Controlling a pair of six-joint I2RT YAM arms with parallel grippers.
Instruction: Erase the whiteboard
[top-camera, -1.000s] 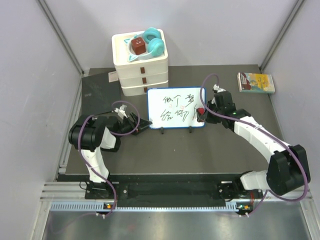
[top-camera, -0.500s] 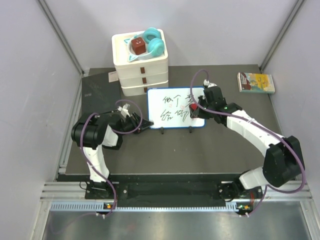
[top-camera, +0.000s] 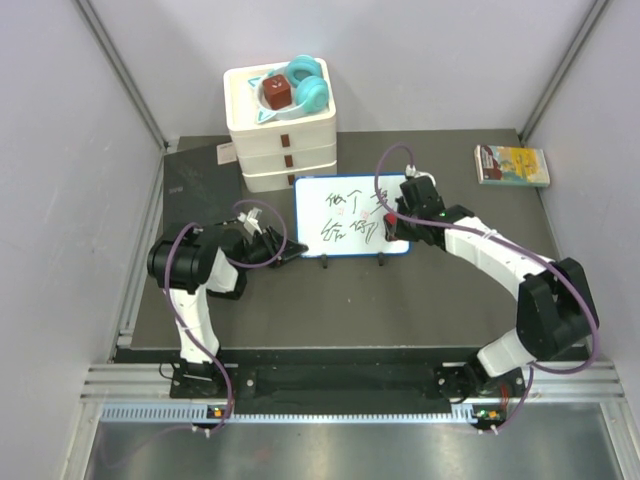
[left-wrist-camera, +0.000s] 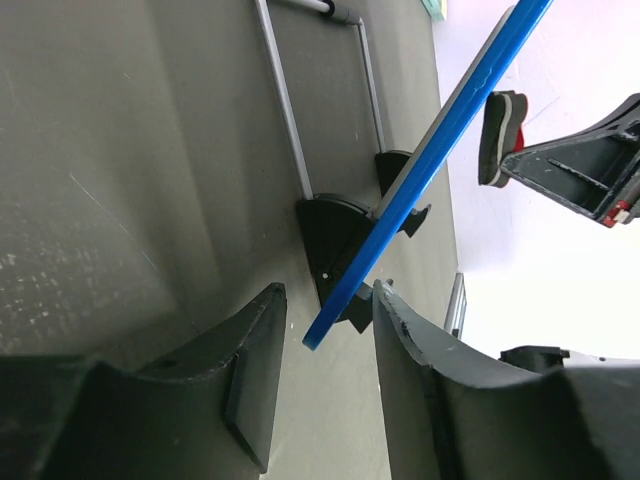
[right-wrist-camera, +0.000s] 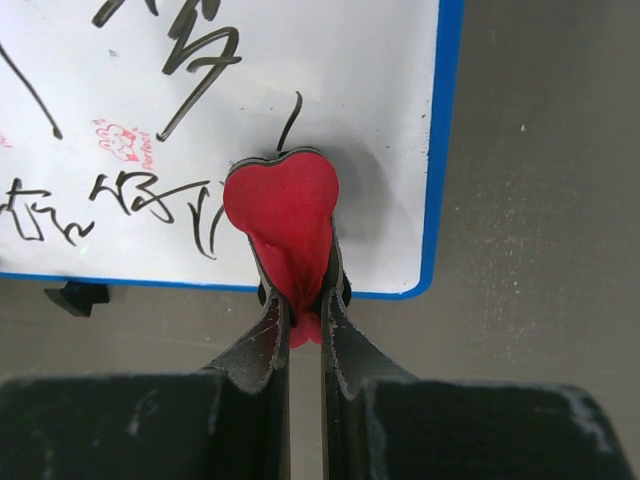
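Note:
The whiteboard (top-camera: 350, 215), blue-framed and covered in black scribbles, stands on the dark table. My left gripper (top-camera: 290, 250) is at its lower left corner. In the left wrist view that gripper (left-wrist-camera: 328, 300) is open, its jaws either side of the blue frame edge (left-wrist-camera: 440, 110), with a gap on the left side. My right gripper (top-camera: 392, 215) is shut on a red heart-shaped eraser (right-wrist-camera: 283, 215). The eraser is pressed to the board's right part (right-wrist-camera: 300, 60), beside the writing. From the side the eraser (left-wrist-camera: 497, 135) touches the board face.
A white stacked drawer box (top-camera: 280, 130) holding teal headphones (top-camera: 308, 82) and a red block (top-camera: 277, 93) stands just behind the board. A dark grey notebook (top-camera: 200, 180) lies at the back left. A small colourful book (top-camera: 512, 165) lies at the back right.
My right gripper has carried the eraser leftward from the board's right edge onto its surface. The left jaws have narrowed around the board's corner.

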